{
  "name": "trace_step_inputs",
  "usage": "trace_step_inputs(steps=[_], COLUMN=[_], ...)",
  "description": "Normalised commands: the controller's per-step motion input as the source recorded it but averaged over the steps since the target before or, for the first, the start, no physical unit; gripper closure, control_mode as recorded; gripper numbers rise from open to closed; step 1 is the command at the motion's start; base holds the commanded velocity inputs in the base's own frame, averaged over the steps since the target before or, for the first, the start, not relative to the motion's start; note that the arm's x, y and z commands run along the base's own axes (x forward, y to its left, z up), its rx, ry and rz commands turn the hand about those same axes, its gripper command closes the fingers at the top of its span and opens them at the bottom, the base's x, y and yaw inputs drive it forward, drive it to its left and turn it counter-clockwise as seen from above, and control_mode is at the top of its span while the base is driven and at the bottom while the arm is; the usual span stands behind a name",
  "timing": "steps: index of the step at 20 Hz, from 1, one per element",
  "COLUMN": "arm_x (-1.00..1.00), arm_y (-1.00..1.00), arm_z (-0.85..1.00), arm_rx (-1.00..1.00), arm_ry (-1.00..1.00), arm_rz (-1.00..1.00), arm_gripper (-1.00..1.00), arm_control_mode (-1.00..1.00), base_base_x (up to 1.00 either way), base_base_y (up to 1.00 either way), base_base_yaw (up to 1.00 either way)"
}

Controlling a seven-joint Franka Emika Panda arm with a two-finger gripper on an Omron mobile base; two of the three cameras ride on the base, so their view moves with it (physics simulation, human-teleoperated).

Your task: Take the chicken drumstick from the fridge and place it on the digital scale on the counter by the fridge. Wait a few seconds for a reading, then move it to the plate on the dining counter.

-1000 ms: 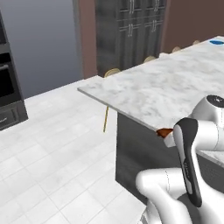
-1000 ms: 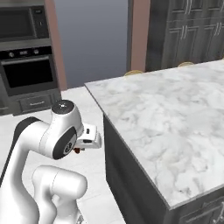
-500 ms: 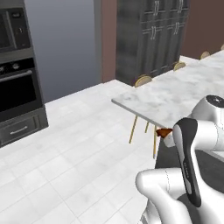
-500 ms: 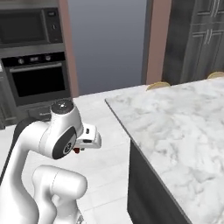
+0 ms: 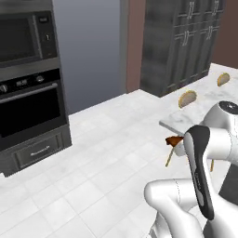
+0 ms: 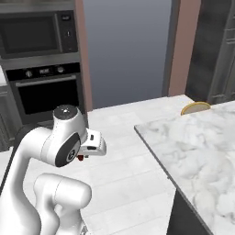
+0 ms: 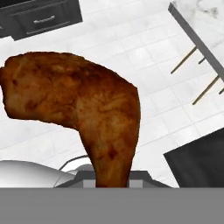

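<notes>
My gripper (image 6: 94, 143) is shut on the thin end of the chicken drumstick (image 7: 83, 105). The dark reddish-brown meat stands large in the hand view, thick end up and to the left. Its tip pokes out beside my arm as a brown bit (image 5: 174, 140) in the left base view and as a small red spot (image 6: 81, 157) under the hand in the right base view. The white marble dining counter (image 6: 193, 147) lies to my right, and its corner (image 5: 195, 114) shows behind the arm. The fridge, digital scale and plate are out of view.
A dark oven and microwave stack (image 5: 28, 107) (image 6: 41, 87) stands ahead on the left. Dark tall cabinets (image 5: 186, 42) are at the back right. Round chair backs (image 5: 188, 98) (image 6: 196, 108) sit at the counter's far edge. White tiled floor (image 5: 107, 162) lies between.
The whole picture has shifted because the base has turned. The counter has slid to the right, and the oven stack has come into view on the left. The drumstick stays in the shut gripper.
</notes>
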Motion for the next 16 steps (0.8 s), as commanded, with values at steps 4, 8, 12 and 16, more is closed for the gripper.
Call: trace_step_inputs(steps=[4,8,12,16], arm_x=[0.0,0.0,0.0,0.0], arm_y=[0.0,0.0,0.0,0.0], arm_z=[0.0,0.0,0.0,0.0], arm_rx=[0.0,0.0,0.0,0.0], arm_ry=[0.0,0.0,0.0,0.0], arm_rz=[0.0,0.0,0.0,0.0], arm_gripper=[1.0,1.0,1.0,1.0], arm_control_mode=[1.0,1.0,1.0,1.0], base_base_x=[0.95,0.98,1.0,1.0], base_base_y=[1.0,1.0,1.0,0.93], base_base_yaw=[0.0,-0.13,-0.43,-0.59])
